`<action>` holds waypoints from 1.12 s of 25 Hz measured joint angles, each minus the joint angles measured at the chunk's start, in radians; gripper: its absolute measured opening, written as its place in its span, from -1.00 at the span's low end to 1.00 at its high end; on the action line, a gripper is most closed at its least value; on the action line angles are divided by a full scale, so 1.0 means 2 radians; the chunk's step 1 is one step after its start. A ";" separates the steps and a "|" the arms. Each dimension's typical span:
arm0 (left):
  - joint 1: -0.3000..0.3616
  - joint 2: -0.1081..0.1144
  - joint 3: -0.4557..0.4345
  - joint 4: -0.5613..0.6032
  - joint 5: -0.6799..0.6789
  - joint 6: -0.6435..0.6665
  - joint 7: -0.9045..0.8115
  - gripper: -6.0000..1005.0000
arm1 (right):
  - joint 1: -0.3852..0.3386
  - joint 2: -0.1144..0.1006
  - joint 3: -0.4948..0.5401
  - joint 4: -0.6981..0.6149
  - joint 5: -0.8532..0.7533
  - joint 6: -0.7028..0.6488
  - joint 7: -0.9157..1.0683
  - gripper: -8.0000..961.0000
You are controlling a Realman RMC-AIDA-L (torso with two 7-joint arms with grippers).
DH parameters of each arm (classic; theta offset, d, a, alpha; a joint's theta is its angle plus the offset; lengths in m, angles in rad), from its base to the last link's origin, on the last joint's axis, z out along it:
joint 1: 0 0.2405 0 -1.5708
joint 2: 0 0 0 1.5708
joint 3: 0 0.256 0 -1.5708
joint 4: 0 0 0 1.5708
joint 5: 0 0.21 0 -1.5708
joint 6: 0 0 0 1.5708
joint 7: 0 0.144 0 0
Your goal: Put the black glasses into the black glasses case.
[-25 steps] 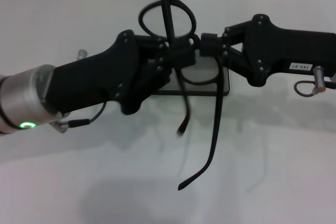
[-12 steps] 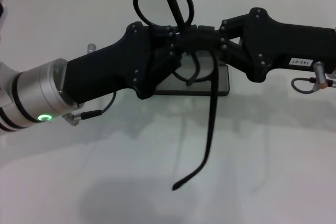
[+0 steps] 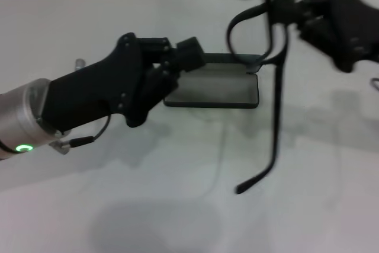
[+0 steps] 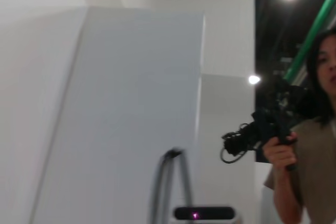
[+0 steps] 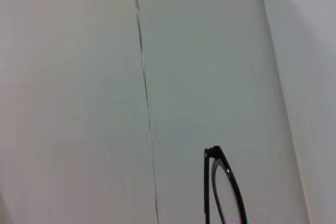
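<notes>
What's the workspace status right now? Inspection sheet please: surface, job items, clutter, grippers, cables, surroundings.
Surface: white table, bare apart from the case.
Job's things: black glasses in the air, held by the frame front, one temple arm hanging down unfolded; black glasses case lies on the table, and I cannot tell if it is open.
Clutter: nothing seen.
Grippers: right gripper shut on the glasses, raised beyond the case; left gripper over the case's left end, holding nothing.
Cables: thin cable loop under the left wrist.
Surroundings: a person holding a black device in the left wrist view; white wall behind the table.
</notes>
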 joint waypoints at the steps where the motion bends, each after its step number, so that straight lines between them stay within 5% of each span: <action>1: 0.003 0.002 -0.002 0.000 0.002 -0.001 0.000 -0.90 | -0.002 0.000 0.006 0.000 0.004 -0.010 0.000 -0.90; 6: -0.003 0.000 0.001 0.000 0.041 -0.004 0.000 -0.90 | -0.006 0.002 0.025 0.002 0.071 -0.057 -0.006 -0.89; 11: -0.049 -0.009 0.021 -0.023 0.095 -0.004 0.014 -0.90 | 0.020 0.005 -0.003 0.015 0.127 -0.051 -0.055 -0.89; 18: -0.055 -0.011 0.078 -0.050 0.022 0.001 0.057 -0.90 | 0.083 0.005 -0.087 0.091 0.138 0.030 -0.149 -0.88; 28: -0.020 -0.008 0.081 -0.048 -0.050 0.009 0.058 -0.90 | 0.073 0.005 -0.151 0.099 0.136 0.080 -0.178 -0.88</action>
